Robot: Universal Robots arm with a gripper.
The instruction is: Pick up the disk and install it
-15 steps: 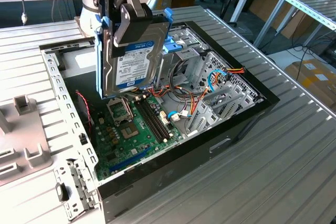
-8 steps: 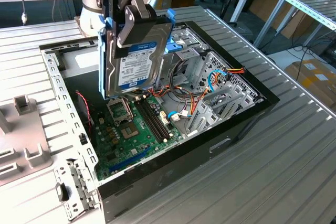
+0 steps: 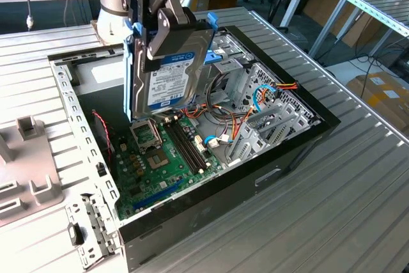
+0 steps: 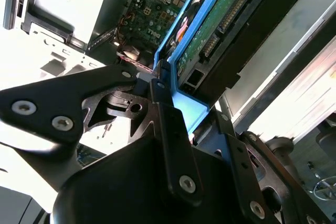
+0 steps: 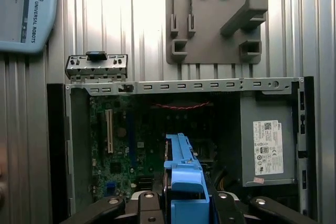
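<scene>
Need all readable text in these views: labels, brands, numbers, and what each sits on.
Nothing here can be quoted reliably.
disk, clamped in the gripper: white-and-blue label, print too small to read.
power supply: white sticker, lines of print and codes, too small to read.
motherboard: board markings, too small to read.
teach pendant: brand lettering along its edge, left unquoted.
</scene>
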